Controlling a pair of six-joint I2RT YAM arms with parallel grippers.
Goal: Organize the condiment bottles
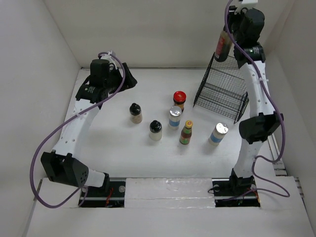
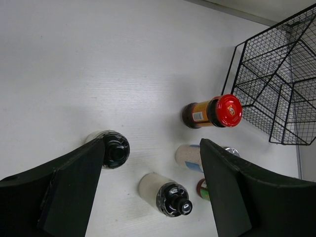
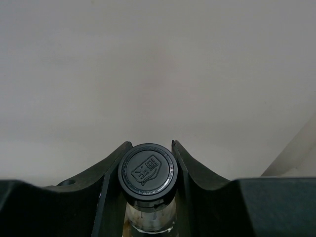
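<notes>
My right gripper [image 1: 230,34] is raised high at the back right, shut on the tall dark bottle [image 1: 221,48], which hangs above the wire rack [image 1: 221,93]. In the right wrist view its black cap [image 3: 147,170] sits between the fingers of that gripper [image 3: 150,144]. On the table stand two black-capped shakers [image 1: 136,113] [image 1: 155,130], a red-lidded jar [image 1: 179,100], a silver-lidded jar [image 1: 174,117], a yellow-capped bottle [image 1: 186,132] and another silver-lidded jar [image 1: 217,134]. My left gripper [image 1: 132,80] hovers open at the back left, above the shakers [image 2: 112,149] [image 2: 167,195]; in its wrist view this gripper [image 2: 153,146] has nothing between its fingers.
The black wire rack [image 2: 276,84] stands at the back right, close to the right of the red-lidded jar [image 2: 212,112]. White walls close in the table on the left, back and right. The arm bases sit at the near edge.
</notes>
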